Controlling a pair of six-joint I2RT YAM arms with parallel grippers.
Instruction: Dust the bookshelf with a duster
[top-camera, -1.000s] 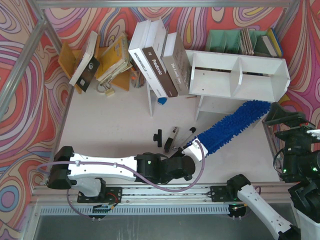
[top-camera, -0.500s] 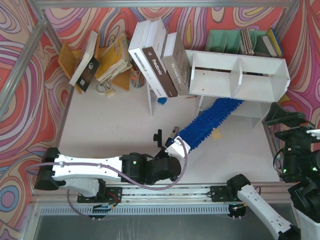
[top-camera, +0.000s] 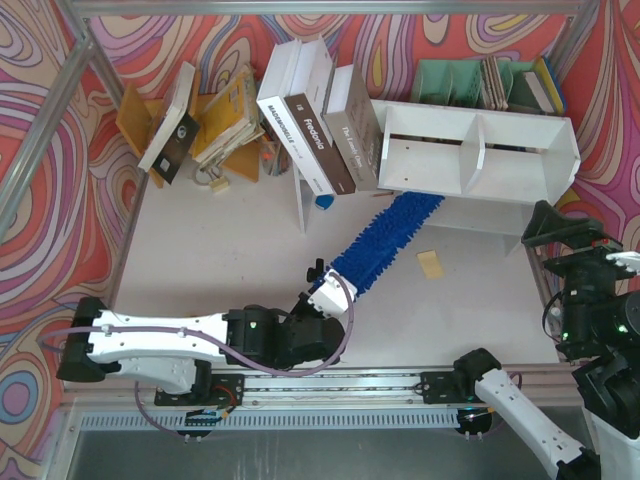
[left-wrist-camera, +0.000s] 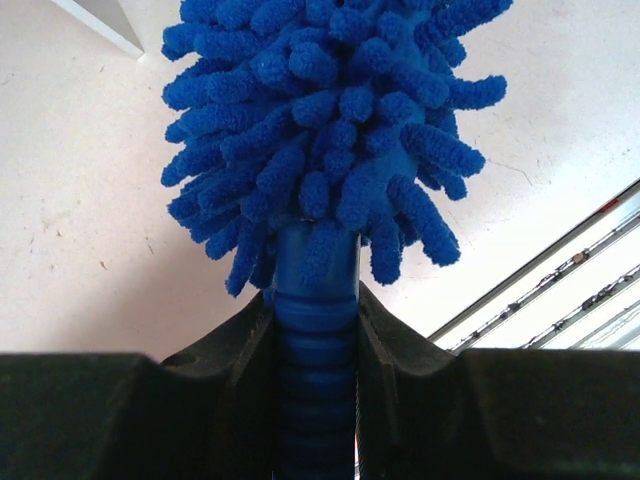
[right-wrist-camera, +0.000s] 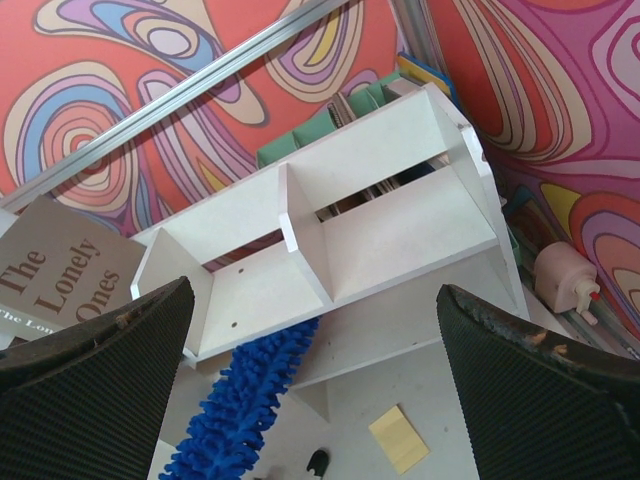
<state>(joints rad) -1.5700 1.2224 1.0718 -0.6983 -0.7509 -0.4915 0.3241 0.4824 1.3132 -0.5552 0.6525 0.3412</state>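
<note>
The white bookshelf (top-camera: 478, 150) stands at the back right, with two cubbies and a lower shelf; it also shows in the right wrist view (right-wrist-camera: 400, 240). The blue fluffy duster (top-camera: 378, 243) slants from the table's middle up to the shelf's left end, its tip under the left cubby. It shows in the right wrist view (right-wrist-camera: 245, 400). My left gripper (top-camera: 322, 306) is shut on the duster's ribbed blue handle (left-wrist-camera: 318, 350). My right gripper (right-wrist-camera: 320, 400) is open and empty, held in the air at the right, facing the shelf.
A yellow sticky note (top-camera: 431, 264) lies on the table in front of the shelf. Large books (top-camera: 320, 115) lean on a thin white board left of the shelf. A green rack of books (top-camera: 480, 82) stands behind it. A small black tool (top-camera: 316, 270) lies beside the duster.
My left arm has pulled back to the left, sweeping the duster from the shelf's right end to its left end. The yellow note has come into view. The right arm has barely moved.
</note>
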